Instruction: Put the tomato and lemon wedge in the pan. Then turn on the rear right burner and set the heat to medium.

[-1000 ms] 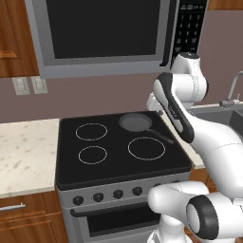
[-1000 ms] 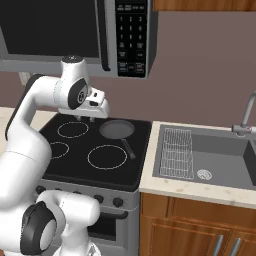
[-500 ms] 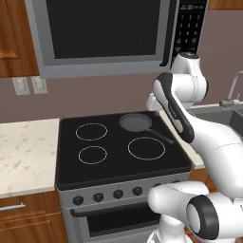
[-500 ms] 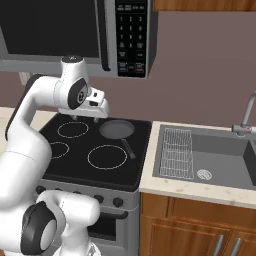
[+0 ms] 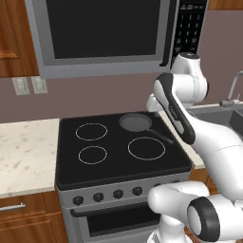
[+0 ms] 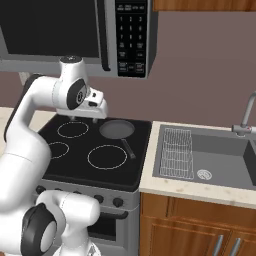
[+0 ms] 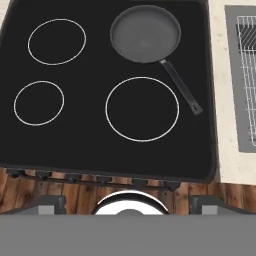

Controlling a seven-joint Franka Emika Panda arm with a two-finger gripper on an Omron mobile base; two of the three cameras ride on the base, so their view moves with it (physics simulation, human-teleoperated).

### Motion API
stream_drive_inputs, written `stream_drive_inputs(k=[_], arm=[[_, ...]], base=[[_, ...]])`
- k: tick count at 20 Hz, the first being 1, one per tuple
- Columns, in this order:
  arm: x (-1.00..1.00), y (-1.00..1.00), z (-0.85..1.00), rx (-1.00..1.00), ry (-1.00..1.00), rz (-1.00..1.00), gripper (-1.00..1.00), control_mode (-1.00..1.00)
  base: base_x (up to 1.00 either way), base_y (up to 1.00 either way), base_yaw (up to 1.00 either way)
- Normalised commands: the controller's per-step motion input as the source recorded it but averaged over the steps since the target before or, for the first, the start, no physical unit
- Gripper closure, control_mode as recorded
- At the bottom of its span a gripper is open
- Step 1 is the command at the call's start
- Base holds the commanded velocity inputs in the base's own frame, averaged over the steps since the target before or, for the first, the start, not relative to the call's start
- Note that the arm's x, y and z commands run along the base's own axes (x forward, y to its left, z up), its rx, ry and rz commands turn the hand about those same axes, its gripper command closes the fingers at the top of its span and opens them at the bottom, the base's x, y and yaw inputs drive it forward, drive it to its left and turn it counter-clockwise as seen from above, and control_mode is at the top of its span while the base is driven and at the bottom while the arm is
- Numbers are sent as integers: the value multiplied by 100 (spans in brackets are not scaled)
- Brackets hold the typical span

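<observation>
The pan [image 7: 145,34] is a shallow dark grey frying pan standing empty at the back right of the black cooktop [image 7: 85,145], covering the rear right burner. Its thin black handle [image 7: 181,87] points toward the front right. The pan also shows in the left base view [image 5: 135,122] and the right base view [image 6: 117,129]. My gripper [image 6: 86,118] hangs high over the stove, facing down, left of the pan. It is open, its fingertips [image 7: 50,202] wide apart with nothing between them. The tomato and the lemon wedge are out of view.
A wide white-outlined ring [image 7: 142,108] lies in front of the pan, with two smaller rings to the left. Knobs [image 5: 117,193] line the stove's front. A microwave [image 5: 104,33] hangs above. A sink with a wire rack [image 6: 177,152] is to the right, and a light counter [image 5: 23,156] to the left.
The fingers have spread wide apart. The arm, the pan and the views stand as before.
</observation>
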Motion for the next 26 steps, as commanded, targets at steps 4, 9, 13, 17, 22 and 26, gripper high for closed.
stream_drive_inputs(k=[4, 9, 13, 17, 22, 26], arm=[[-27, 27, -8, 0, 0, 8, -100, -100], [-7, 16, -7, 0, 0, 1, -100, -100], [-9, 31, -3, -3, 0, 4, -100, -100], [-30, 47, -17, -4, 0, 5, -100, -100], [-20, -2, -21, -11, 0, -1, -100, -100], [-70, -5, -11, -11, 0, -14, -100, -100]], base=[[0, 0, 0], [0, 0, 0], [0, 0, 0], [0, 0, 0], [0, 0, 0], [0, 0, 0]])
